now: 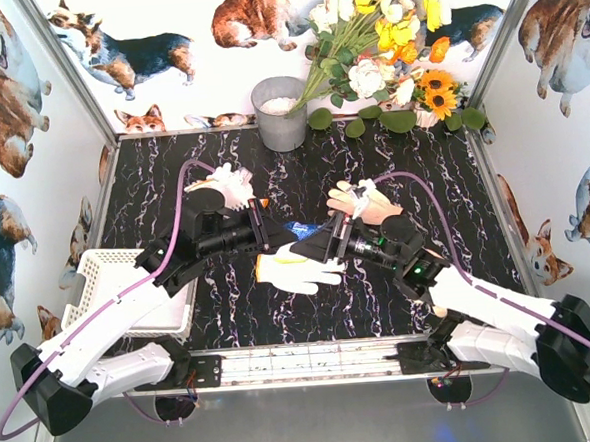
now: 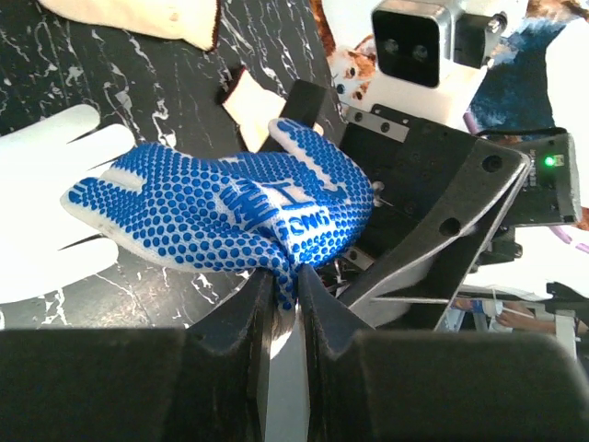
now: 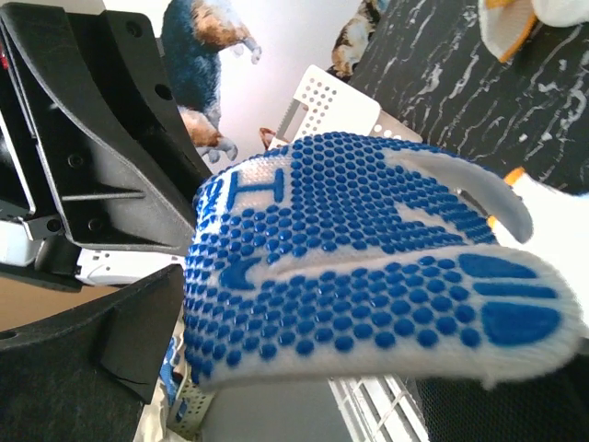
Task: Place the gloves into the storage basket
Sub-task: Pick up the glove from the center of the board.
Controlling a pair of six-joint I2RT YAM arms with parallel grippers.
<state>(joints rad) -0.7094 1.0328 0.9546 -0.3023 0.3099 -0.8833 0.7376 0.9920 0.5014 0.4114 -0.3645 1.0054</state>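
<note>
Left wrist, blue-dotted white glove (image 2: 230, 207) pinched in left end effector (image 2: 283, 287), right end effector (image 1: 328, 241) grip unclear

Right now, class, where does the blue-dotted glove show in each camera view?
Top external: the blue-dotted glove is a small blue patch at mid-table.
Left wrist: it fills the centre, pinched by the left gripper.
Right wrist: it fills the centre and right.
Shared landmark: the black marbled table.

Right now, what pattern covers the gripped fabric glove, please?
Blue dots on white glove; right wrist view.
</note>
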